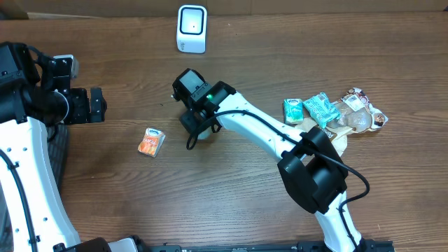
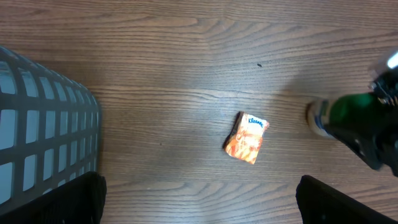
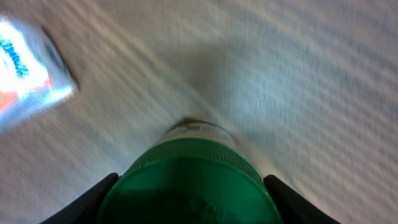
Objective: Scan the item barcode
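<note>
Right claw (image 1: 198, 120): positioned directly above the green-capped bottle (image 3: 186, 180), which is stood upright on the table (image 1: 126, 203). The cap is seen between the two fingers (image 3: 102, 198), one on either side and against its rim. The cap is actually clamped, though the wrist view is blurred.

Left claw (image 2: 199, 205): fingers are held wide apart with nothing between them, well away from the bottle.

Risks noted:
- The bottle is gripped at the cap only, high up. If the pads are seated on the rounded rim, the bottle could be squeezed out or tipped when lifted.
- The barcode side cannot be made out. The code could be presented facing away from the scanner (image 1: 192, 28), which is stood well beyond the claw.
- The tissue packet (image 1: 150, 141) is lying near the claw's side and could be brushed if the bottle is swung low.
- With a loose hold, the bottle could be twisted or dropped in transit.
</note>
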Action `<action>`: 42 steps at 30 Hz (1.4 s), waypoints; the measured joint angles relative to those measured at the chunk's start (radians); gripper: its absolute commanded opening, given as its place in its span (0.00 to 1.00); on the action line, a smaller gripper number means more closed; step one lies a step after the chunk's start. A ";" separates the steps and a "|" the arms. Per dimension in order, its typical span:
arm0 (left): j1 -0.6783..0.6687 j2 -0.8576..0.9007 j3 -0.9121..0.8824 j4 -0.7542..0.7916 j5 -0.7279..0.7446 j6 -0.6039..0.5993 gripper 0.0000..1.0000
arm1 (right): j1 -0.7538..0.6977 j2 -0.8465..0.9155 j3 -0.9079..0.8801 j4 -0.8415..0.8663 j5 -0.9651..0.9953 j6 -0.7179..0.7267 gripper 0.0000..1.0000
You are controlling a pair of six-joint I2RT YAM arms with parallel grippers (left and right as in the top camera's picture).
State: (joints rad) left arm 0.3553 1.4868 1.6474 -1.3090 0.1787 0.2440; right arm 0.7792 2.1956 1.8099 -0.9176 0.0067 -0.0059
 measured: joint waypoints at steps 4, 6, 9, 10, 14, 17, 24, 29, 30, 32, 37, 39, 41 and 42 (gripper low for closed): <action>0.000 0.000 0.000 0.000 0.000 0.000 1.00 | 0.000 -0.030 0.000 -0.076 0.000 -0.057 0.58; 0.000 0.000 0.000 0.000 0.000 0.000 1.00 | 0.000 -0.056 0.000 -0.118 0.000 -0.099 0.58; 0.000 0.000 0.000 0.000 0.000 0.000 1.00 | 0.000 -0.101 0.000 -0.166 0.000 -0.166 0.59; 0.000 0.000 0.000 0.000 0.000 0.000 1.00 | 0.000 -0.112 0.000 -0.174 0.000 -0.186 0.59; 0.000 0.000 0.000 0.000 0.000 0.000 1.00 | 0.000 -0.125 0.000 -0.176 -0.005 -0.316 0.58; 0.000 0.000 0.000 0.000 0.000 0.000 1.00 | 0.000 -0.125 -0.005 -0.172 -0.027 -0.468 0.58; 0.000 0.000 0.000 0.000 0.000 0.000 1.00 | -0.001 -0.125 -0.026 -0.143 -0.114 -0.842 0.59; 0.000 0.000 0.000 0.000 0.000 0.000 1.00 | -0.004 -0.124 -0.026 -0.135 -0.140 -1.061 0.64; 0.000 0.000 0.000 0.000 0.000 0.000 1.00 | -0.005 -0.123 -0.026 -0.136 -0.142 -1.086 0.65; 0.000 0.000 0.000 0.000 0.000 0.000 1.00 | -0.007 -0.118 -0.026 -0.134 -0.143 -1.125 0.66; 0.000 0.000 0.000 0.000 0.000 0.000 1.00 | -0.011 -0.084 -0.027 -0.137 -0.149 -1.200 0.73; 0.000 0.000 0.000 0.000 0.000 0.000 1.00 | -0.013 -0.079 -0.028 -0.138 -0.150 -1.218 0.75; 0.000 0.000 0.000 0.000 0.000 0.000 1.00 | -0.013 -0.079 -0.029 -0.139 -0.150 -1.228 0.87; 0.000 0.000 0.000 0.000 0.000 0.000 1.00 | -0.013 -0.079 -0.029 -0.141 -0.152 -1.232 0.98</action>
State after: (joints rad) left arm 0.3553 1.4868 1.6474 -1.3090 0.1787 0.2440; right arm 0.7662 2.1162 1.7809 -1.0588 -0.1455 -1.2381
